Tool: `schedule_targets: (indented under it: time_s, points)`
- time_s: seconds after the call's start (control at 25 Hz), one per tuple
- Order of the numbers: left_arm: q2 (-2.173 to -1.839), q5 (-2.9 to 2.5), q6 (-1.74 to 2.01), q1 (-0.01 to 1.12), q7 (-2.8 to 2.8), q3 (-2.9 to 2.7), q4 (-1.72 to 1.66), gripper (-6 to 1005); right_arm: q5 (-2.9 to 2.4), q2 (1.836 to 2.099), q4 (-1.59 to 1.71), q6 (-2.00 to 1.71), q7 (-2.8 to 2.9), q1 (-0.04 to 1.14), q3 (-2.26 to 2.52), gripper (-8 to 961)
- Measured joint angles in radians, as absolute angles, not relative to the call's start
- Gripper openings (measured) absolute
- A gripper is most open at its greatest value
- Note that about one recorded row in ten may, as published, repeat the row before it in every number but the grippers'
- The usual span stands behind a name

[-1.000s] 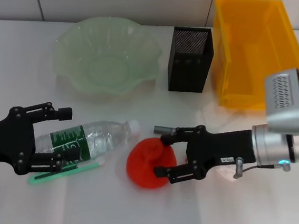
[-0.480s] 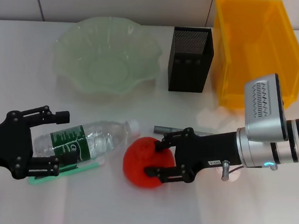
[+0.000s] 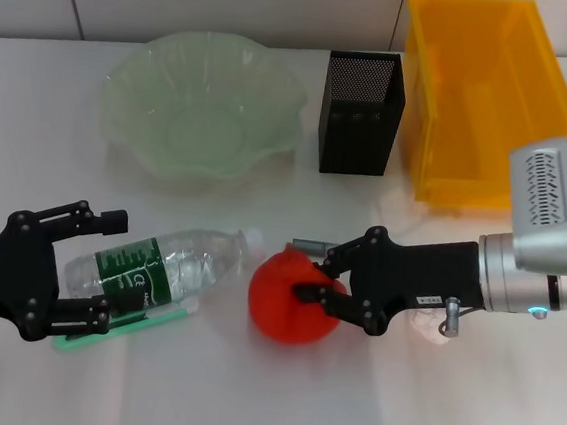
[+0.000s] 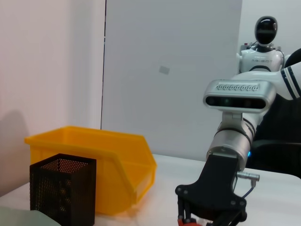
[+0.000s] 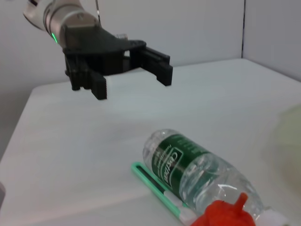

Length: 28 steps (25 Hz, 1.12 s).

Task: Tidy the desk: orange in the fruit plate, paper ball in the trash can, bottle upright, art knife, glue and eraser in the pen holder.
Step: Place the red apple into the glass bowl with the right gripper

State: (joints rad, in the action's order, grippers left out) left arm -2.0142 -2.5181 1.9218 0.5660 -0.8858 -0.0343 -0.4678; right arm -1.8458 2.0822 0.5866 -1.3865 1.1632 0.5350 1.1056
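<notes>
right gripper (image 3: 319,281): fingers clamped on orange (image 3: 293,299), bare desk behind and nearer the robot | left gripper (image 3: 111,261): fingers spread above lying bottle's (image 3: 163,263) base, green knife (image 3: 122,329) along bottle's near side | plate (image 3: 202,114), holder (image 3: 361,115), can (image 3: 487,96) well beyond both

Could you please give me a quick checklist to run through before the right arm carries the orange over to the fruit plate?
1. Right gripper closed around the orange: ok, fingers sit on both sides of it.
2. Orange lifted off the table: cannot tell.
3. Fruit plate free to receive it: ok, nothing lies in it.
4. Bottle out of the way: not ok, it lies on its side with its cap close to the orange.
5. Left gripper clear: not ok, open above the bottle, near the route.
</notes>
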Motion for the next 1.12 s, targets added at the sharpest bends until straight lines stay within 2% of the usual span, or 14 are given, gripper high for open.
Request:
schedule_targets:
  time_s: [0.24,0.48,0.68,0.8,1.12]
  points:
    - [-2.015,-2.503,1.923,0.564,-0.879,-0.039,-0.468,813,-1.831,2.082,0.634,-1.441,1.163,0.510,1.086,149]
    - [-2.016,-2.484,1.924,0.549,-0.868,-0.041,-0.468,811,-1.740,2.081,0.645,-1.502,1.099,0.500,0.990,91]
    - [-2.018,-2.468,1.926,0.531,-0.855,-0.041,-0.468,809,-1.466,2.084,0.629,-1.456,0.948,0.506,0.998,57]
    - [-2.020,-2.463,1.931,0.525,-0.852,-0.042,-0.468,808,-1.372,2.086,0.591,-1.377,0.879,0.571,1.035,52]
    - [-2.035,-2.467,1.931,0.525,-0.827,-0.046,-0.468,805,-1.318,2.092,0.374,-1.045,0.762,0.872,1.062,38]
